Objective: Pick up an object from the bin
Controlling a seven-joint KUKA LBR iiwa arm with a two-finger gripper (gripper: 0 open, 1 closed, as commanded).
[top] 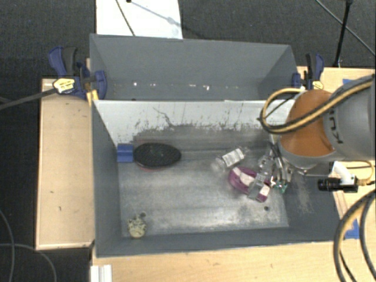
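I am hanging my gripper [268, 180] low in the bin [194, 69], far to the right of the black oval brush [156, 155] and a little nearer the front wall than it. I am unable to tell whether it is spread or closed, as the wrist is hiding that.

The purple plastic thing [239, 180] is lying just on the brush side of my gripper, touching or nearly touching it. Its long axis seems to be running aslant, from the brush side down toward the front right, so I am judging that the grasp needs only a small shift toward the brush.

A pale clear packet [232, 157] is sitting just behind the purple thing, also right of the brush. A blue block [124, 153] is touching the brush's left end.
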